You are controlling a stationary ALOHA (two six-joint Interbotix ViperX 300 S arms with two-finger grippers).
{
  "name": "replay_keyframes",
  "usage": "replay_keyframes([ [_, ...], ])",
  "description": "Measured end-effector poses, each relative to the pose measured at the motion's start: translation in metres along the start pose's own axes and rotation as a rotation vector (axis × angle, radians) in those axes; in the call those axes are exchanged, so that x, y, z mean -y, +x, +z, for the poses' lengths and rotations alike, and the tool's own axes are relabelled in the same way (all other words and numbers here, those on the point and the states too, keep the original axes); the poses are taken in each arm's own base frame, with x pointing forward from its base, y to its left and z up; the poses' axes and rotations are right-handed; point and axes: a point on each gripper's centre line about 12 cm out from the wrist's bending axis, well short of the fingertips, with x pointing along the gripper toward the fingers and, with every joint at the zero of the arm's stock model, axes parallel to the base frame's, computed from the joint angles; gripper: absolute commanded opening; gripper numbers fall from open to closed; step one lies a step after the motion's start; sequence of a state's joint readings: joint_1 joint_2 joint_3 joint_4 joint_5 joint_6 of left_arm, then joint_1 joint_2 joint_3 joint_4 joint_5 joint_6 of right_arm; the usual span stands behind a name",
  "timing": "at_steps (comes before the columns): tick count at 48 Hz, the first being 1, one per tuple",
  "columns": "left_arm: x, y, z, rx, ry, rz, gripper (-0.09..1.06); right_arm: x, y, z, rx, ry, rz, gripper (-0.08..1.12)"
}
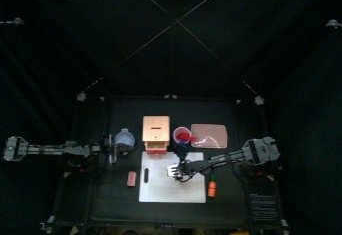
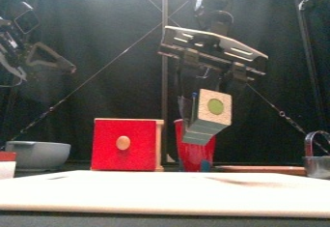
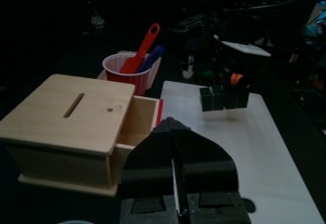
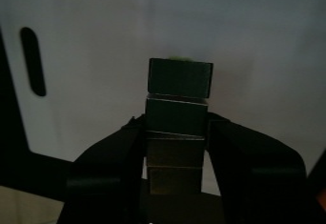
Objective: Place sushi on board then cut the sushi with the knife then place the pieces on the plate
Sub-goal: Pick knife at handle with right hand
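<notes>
While the left arm rests at the left side of the black bench (image 1: 96, 199), its pincer (image 3: 178, 171) closed on nothing, the right pincer (image 4: 176, 140) grips the sushi roll (image 2: 213, 105) in the air above the white cutting board (image 1: 160, 186). The board lies near the bench's front. Farther back stand a wooden box (image 1: 156, 136), a red cup (image 1: 181, 134) of toy knives (image 3: 149, 49) and a pink tray (image 1: 211, 135), with black curtains (image 1: 80, 49) behind them.

In the front view the bowl (image 2: 37, 154) is just inside the left edge and the cutter (image 2: 317, 161) is cut by the right; the sushi (image 2: 206, 115) hides part of the cup (image 2: 194, 158). The jaws of the right gripper (image 4: 176, 131) cover the sushi's lower blocks. From above, a red toy (image 1: 131, 179) and an orange toy (image 1: 211, 188) are too small to name.
</notes>
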State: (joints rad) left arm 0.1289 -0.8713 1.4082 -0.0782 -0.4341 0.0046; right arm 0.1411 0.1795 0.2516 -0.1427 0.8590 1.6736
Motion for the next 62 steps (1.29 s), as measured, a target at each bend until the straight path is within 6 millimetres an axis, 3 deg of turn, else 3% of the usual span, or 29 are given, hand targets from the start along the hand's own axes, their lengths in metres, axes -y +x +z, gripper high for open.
replay_keyframes([
  [14,-0.002,0.0,0.001,0.01,0.022,0.005,0.1,-0.017,-0.001,0.0,0.0,-0.017,0.154,0.76],
  [19,-0.002,0.0,0.002,0.012,0.019,0.005,0.1,-0.015,0.004,-0.003,-0.029,0.012,0.165,0.8],
  [26,-0.002,0.0,0.003,0.022,0.01,0.008,0.1,-0.004,0.012,-0.004,-0.034,0.032,0.135,0.8],
  [62,-0.01,0.0,0.003,0.028,-0.016,0.055,0.1,0.0,0.007,0.003,0.011,-0.004,0.053,0.8],
])
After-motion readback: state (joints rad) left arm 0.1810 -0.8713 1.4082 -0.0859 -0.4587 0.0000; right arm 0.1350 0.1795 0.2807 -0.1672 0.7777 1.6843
